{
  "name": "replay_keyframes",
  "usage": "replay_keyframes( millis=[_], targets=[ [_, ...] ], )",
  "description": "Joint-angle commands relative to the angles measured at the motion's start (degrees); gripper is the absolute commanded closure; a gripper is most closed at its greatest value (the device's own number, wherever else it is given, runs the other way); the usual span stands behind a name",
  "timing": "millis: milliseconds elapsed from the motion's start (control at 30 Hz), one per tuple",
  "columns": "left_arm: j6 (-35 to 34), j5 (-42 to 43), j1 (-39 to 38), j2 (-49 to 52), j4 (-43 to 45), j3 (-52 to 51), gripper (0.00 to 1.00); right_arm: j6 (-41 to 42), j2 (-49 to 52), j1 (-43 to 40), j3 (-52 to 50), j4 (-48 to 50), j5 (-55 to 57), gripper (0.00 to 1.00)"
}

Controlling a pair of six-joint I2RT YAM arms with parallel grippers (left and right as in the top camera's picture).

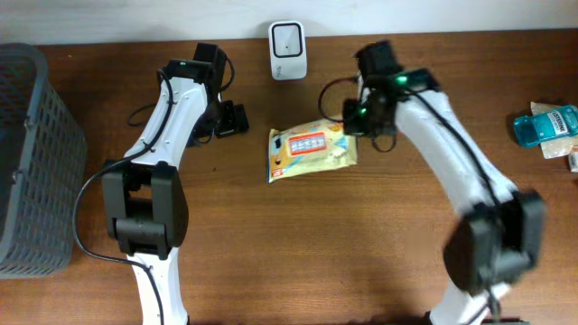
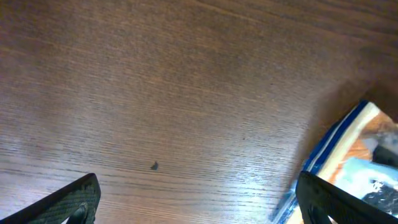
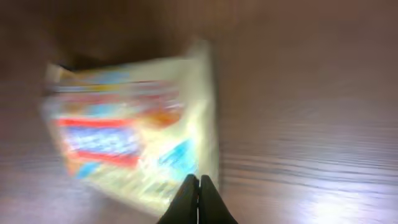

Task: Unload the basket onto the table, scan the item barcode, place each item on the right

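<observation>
The yellow packet (image 1: 312, 152) lies flat on the surface (image 1: 316, 253), midway between the arms. The left hand (image 1: 235, 119), fingers spread wide, stands just beside its left end, a strip of bare wood between them; the right hand (image 1: 354, 119), fingers pressed together, crowds its right end. Behind it a band of wood leads to the white scanner (image 1: 287, 50) at the far edge. The grey basket (image 1: 32, 153) walls off the left side, and a blue pack (image 1: 545, 125) sits far right. In front of the packet, broad open wood runs between both arms
</observation>
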Motion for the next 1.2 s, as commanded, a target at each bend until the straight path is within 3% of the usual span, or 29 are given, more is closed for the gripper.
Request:
replay_keyframes(
  millis=[0, 133, 233, 300, 333, 367, 400, 433, 467, 567, 800, 1033, 1167],
  targets=[
    [0.3, 0.2, 0.2, 0.5, -0.2, 0.7, 0.01, -1.9, -8.5, 2.1, 1.5, -3.2, 15.9, 0.96],
    [0.3, 0.2, 0.2, 0.5, -0.1, 0.7, 0.01, -3.4, -13.1, 2.3, 1.5, -6.4, 20.8, 0.96],
    [0.3, 0.4, 0.2, 0.5, -0.4, 0.7, 0.01, -3.3, -12.6, 2.2, 1.4, -7.5, 16.7, 0.94],
    [0.3, 4.0, 0.2, 0.5, -1.8, 0.7, 0.01, -3.4, -10.9, 2.2, 1.2, -7.2, 11.1, 0.62],
    [0.3, 5.6, 0.2, 0.5, -1.8, 0.7, 0.01, -3.4, -10.1, 2.2, 1.2, -7.1, 9.7, 0.53],
    [0.6, 7.7, 0.2, 0.6, -1.8, 0.5, 0.07, -3.3, -8.9, 2.2, 1.2, -6.8, 7.8, 0.39],
    [2.3, 11.3, 0.1, 0.6, -1.4, 0.2, 0.21, -3.3, -7.6, 2.2, 1.2, -6.4, 6.5, 0.15],
    [4.0, 14.6, -0.2, 0.6, -0.7, -0.2, 0.26, -3.3, -6.3, 2.2, 1.2, -5.9, 5.6, 0.05],
    [4.7, 17.4, -0.8, 0.6, 0.0, -1.0, 0.27, -3.2, -5.1, 2.2, 1.2, -5.5, 5.2, 0.01],
    [4.7, 19.8, -2.4, 0.6, 2.9, -3.8, 0.18, -3.0, -3.5, 1.9, 1.2, -4.9, 3.9, 0.01],
    [5.0, 31.8, -5.5, 0.7, 18.7, -14.4, 0.18, -3.0, -1.8, -6.4, 1.2, -2.7, -1.8, 0.0],
    [1.8, 31.6, -6.8, 1.3, 28.7, -20.7, 0.18, -3.2, 1.7, -12.0, 0.3, -2.7, -7.5, 0.01],
    [0.2, 30.2, -6.9, 1.7, 29.4, -20.7, 0.3, -3.1, 6.6, -11.6, 0.3, -1.6, -9.4, 0.01]
  ],
)
